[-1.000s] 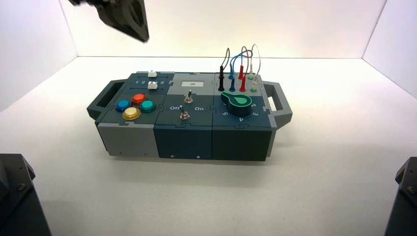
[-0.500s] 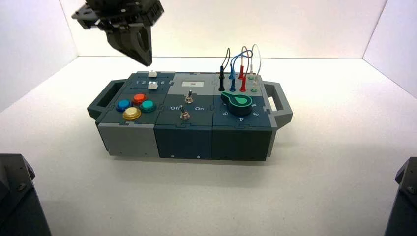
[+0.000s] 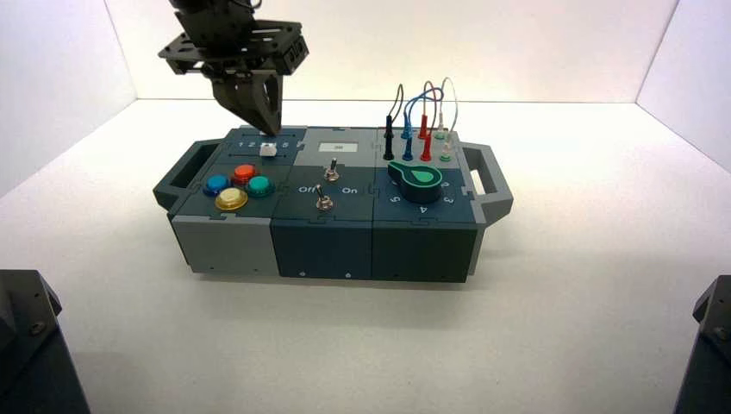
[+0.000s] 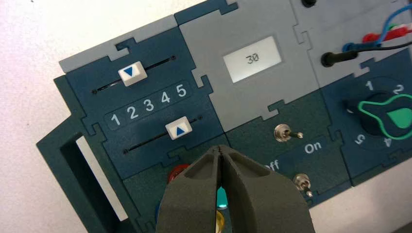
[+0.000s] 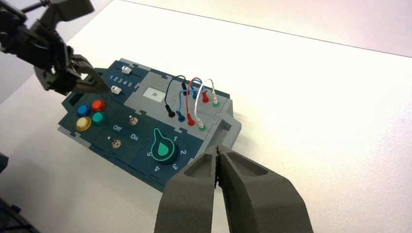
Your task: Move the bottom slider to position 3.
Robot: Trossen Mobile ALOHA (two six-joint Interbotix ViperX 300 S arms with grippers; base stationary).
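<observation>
The bottom slider, a small white knob with a blue triangle, sits on its dark track level with the digit 4 of the row. Position 3 is the middle digit of that printed row. In the high view the same slider lies at the box's back left. My left gripper hangs shut just above the slider panel, and its tips hide the twin knob behind. In the left wrist view the left gripper is close beside the knob and apart from it. My right gripper is shut, high off the box's right end.
The twin white slider stands near 3. A display reads 30. Round coloured buttons, two metal toggles, a green dial and plugged wires fill the box. Arm bases stand at both front corners.
My left gripper has come down and to the right from the top left corner and now hangs over the slider panel. The box and sliders have not moved.
</observation>
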